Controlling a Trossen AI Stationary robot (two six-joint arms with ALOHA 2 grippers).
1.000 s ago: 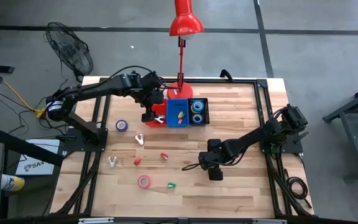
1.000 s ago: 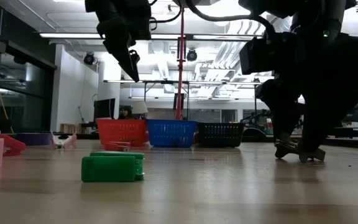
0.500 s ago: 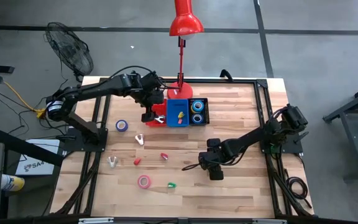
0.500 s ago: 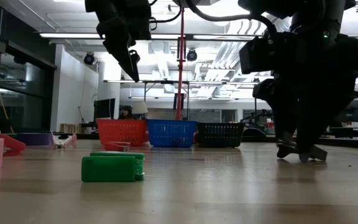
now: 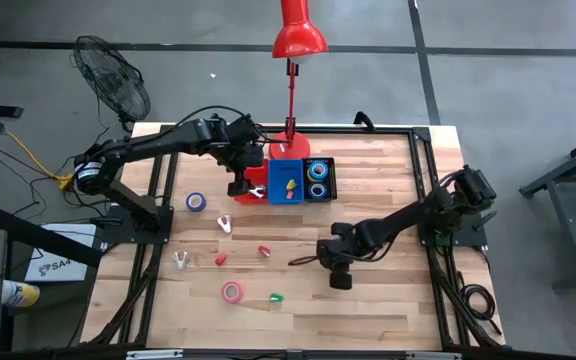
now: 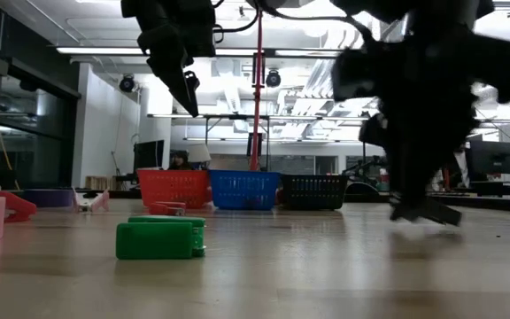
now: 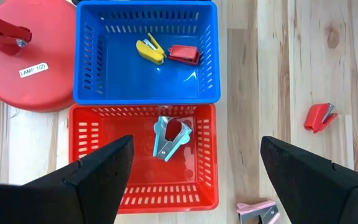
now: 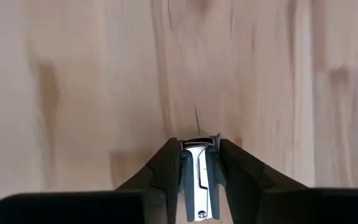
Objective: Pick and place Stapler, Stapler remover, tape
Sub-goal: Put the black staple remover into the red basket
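My right gripper [image 8: 197, 146] is low over the table's middle right [image 5: 331, 272], shut on a small black-and-metal stapler remover [image 8: 197, 174]. My left gripper [image 7: 196, 142] hangs open, high over the red bin [image 5: 253, 188], which holds a pale blue and red stapler remover [image 7: 169, 137]. The blue bin [image 5: 288, 183] holds a yellow stapler [image 7: 149, 48] and a red stapler [image 7: 184, 54]. Blue tape rolls [image 5: 319, 178] lie in the black bin. A blue tape roll [image 5: 196, 201] and a pink tape roll [image 5: 231, 291] lie flat on the table. My right gripper pinches the stapler remover's two sides [image 8: 197, 163] between its two fingers [image 8: 166, 168], coming from above and pointing steeply down. The metal middle shows between the fingers. In the low view the remover [image 6: 425, 213] sits at the table top; whether it is lifted clear I cannot tell.
Loose on the table's left half: a pink remover [image 5: 225, 224], a white remover [image 5: 180, 260], two red staplers [image 5: 264, 250], a green stapler [image 6: 160, 237]. A red lamp [image 5: 298, 40] stands on its base [image 7: 36, 56] behind the bins. Bare wood lies along the near edge.
My right gripper has tipped and swung a little toward the table's left. In the low view its fingers have drawn together on the stapler remover, which has shifted left with them.
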